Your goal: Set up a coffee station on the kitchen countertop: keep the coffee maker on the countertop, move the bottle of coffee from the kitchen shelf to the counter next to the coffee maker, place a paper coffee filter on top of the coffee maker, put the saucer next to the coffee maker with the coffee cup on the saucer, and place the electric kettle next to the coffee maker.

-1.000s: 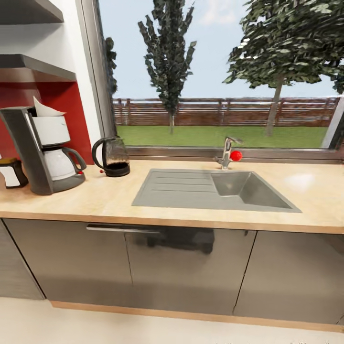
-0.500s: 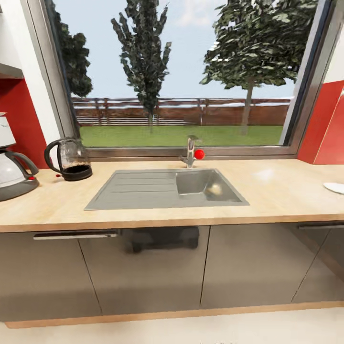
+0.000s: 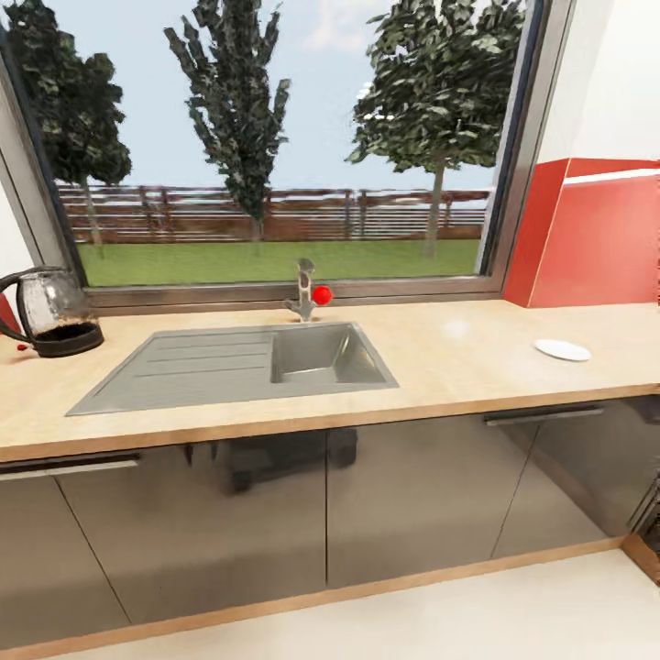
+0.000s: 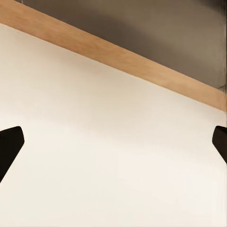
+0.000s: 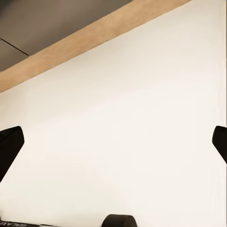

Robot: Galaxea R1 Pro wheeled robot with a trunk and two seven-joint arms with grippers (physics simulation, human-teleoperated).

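A glass electric kettle (image 3: 50, 313) with a black base stands on the wooden countertop (image 3: 458, 353) at the far left. Far along the counter to the right lies a small white saucer (image 3: 563, 349), by the red wall panel. My left gripper (image 4: 113, 146) hangs open over the pale floor, its dark fingertips (image 4: 9, 146) wide apart with nothing between them. My right gripper (image 5: 113, 144) is open too, above the same floor near the cabinet plinth. The coffee maker, coffee bottle, filter and cup are out of view.
A grey sink (image 3: 238, 362) with a drainboard is set in the counter's middle, a tap (image 3: 304, 291) with a red knob behind it. A large window runs behind it. Grey cabinet doors (image 3: 403, 495) with bar handles close off the space below.
The head view has swung to the right: the coffee maker has left the picture at the left, the kettle has slid to the left edge, and the saucer has come fully into view at the right.
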